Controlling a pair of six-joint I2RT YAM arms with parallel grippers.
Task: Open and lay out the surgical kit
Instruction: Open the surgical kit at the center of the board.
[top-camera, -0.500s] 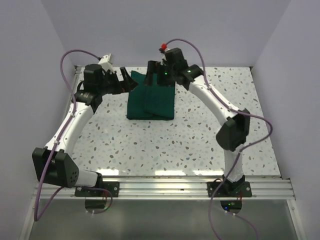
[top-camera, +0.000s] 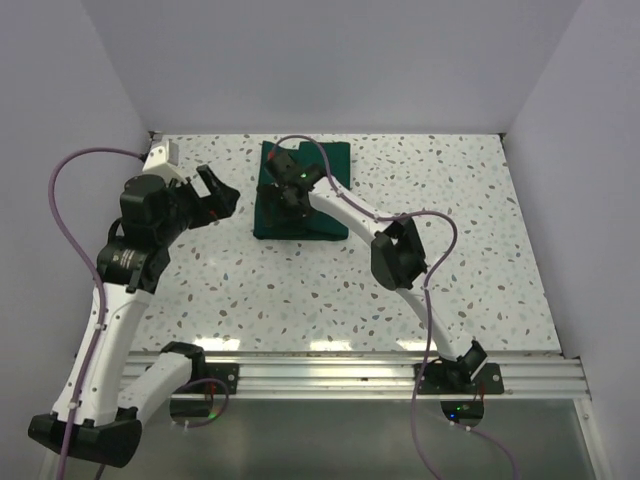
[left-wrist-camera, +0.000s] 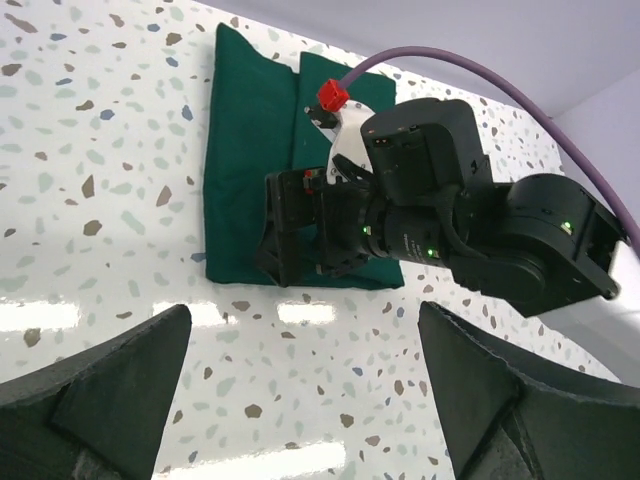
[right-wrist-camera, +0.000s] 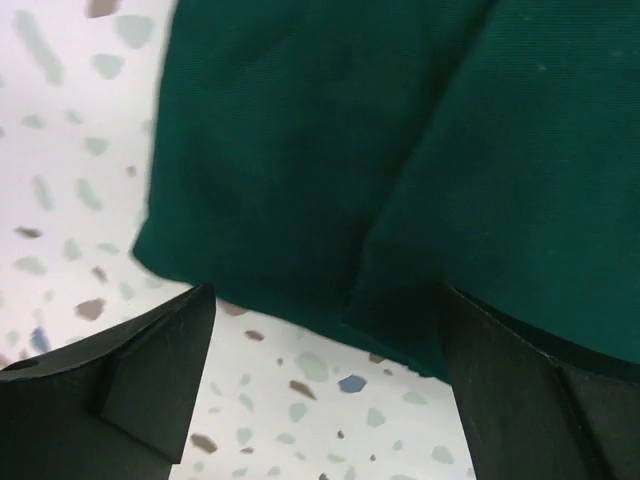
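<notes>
Speckled terrazzo table between pale lilac walls. The folded dark green cloth wrap lies mid far edge, with the right gripper spread wide over its near left corner and the left gripper, equally spread and empty, apart off its left side. Half a second earlier both grippers were at the wrap's far end.

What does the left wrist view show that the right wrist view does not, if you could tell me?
Only the left wrist view: the whole folded green wrap, the right gripper open at one edge of it, a red connector and a purple cable. Only the right wrist view: a close look at the fold line running down the cloth. Both: the wrap closed on the speckled table, framed by that camera's own open fingers.
</notes>
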